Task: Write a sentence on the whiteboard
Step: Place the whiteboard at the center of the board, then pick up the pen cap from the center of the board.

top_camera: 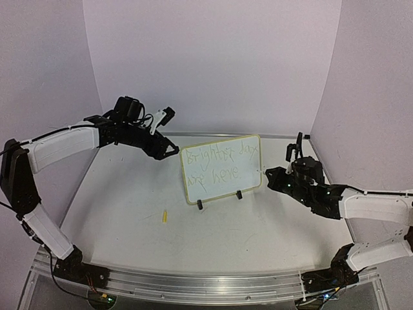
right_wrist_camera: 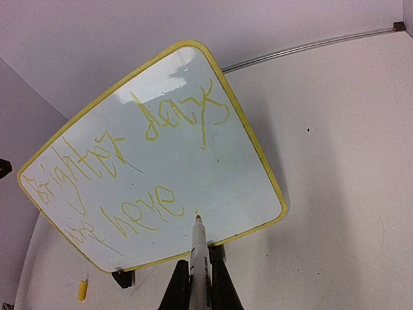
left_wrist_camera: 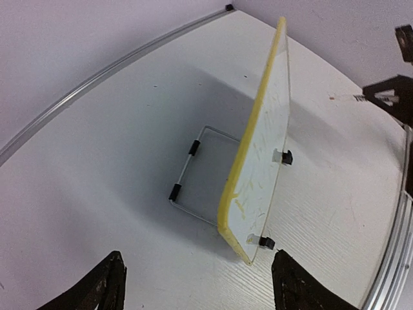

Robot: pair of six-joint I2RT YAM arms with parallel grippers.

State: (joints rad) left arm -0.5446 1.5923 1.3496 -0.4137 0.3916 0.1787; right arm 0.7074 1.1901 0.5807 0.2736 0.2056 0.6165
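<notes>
The whiteboard [top_camera: 221,169] stands upright near the middle of the tabletop [top_camera: 129,206], towards the back wall, its face turned to the arms. It rests on its lower long edge on 2 black clip feet [left_wrist_camera: 282,156], and a thin wire stand [left_wrist_camera: 193,174] lies flat on the tabletop behind it. The sentence [right_wrist_camera: 110,155] runs across the white face in 2 lines of thin yellow handwriting: "Brighter days" above, "are here" below.

The right tool [right_wrist_camera: 200,279] is at the board's right side, its jaws clamped on a marker [right_wrist_camera: 199,248] that points up at the face. The marker's tip lies over the lower part of the board, just right of the word "here"; I cannot tell whether it touches the surface.

The left tool [left_wrist_camera: 197,258] sits off the board's left edge, a little apart from it, with its jaws spread wide and nothing between them.

A small yellow piece [top_camera: 164,216] lies on the tabletop in front of the board, to the left of its feet.
</notes>
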